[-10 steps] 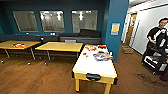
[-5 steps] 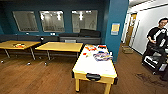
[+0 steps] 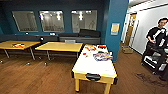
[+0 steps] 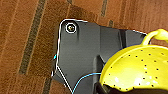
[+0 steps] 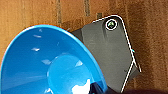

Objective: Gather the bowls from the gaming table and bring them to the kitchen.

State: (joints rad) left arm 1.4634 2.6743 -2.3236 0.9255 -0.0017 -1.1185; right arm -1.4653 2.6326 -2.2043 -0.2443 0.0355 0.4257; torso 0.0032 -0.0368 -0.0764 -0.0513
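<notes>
Jaws unreadable: perforated yellow colander (image 4: 135, 70) at left wrist, glossy blue bowl (image 5: 47, 65) at right.

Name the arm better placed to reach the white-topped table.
Right, slightly: the gaming table stands ahead, right of centre. But a blue bowl sits at the right wrist, a yellow perforated bowl at the left.

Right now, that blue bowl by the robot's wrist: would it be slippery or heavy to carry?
Probably light: the blue bowl looks like thin plastic with a plain, thin rim. Its inside shows bright glossy highlights, so it is likely smooth and a bit slippery. It looks stiff rather than floppy, keeping a clean round shape, and if dropped on the wooden floor it might roll.
</notes>
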